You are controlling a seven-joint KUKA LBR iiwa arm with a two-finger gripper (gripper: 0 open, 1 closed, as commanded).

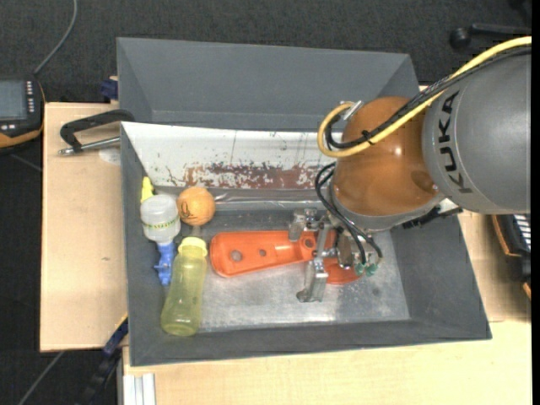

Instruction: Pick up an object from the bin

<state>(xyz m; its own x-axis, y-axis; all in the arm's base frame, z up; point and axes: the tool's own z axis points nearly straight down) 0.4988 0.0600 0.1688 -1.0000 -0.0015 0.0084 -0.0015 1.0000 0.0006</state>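
1. Where the arm reaches in from the right, its gripper point(309, 256) stands low over the floor of the grey metal bin point(253, 83), right of centre. It sits below the rounded orange wrist cover point(380, 167) and its looped yellow and black cables point(342, 137).
2. Tool state: released. The two metal fingers point(310, 283) are spread apart, one toward the back wall and one toward the front wall. They straddle the right part of an orange tool; contact between pads and tool cannot be made out.
3. Task's thing: the flat orange tool point(253, 253), long and rounded with small holes in its face. It lies on the bin floor near the centre, its length running left to right, its right end beneath the gripper.
4. An orange ball point(196, 205) rests near the back wall, just beyond the tool's left end.
5. A translucent yellow-green bottle point(184, 289) lies on its side along the left wall, cap toward the back.
6. A white-capped container point(159, 218) stands just left of the ball, and a small blue piece point(164, 264) lies beside the bottle's neck.
7. Rust-coloured marks point(253, 175) streak the back wall.
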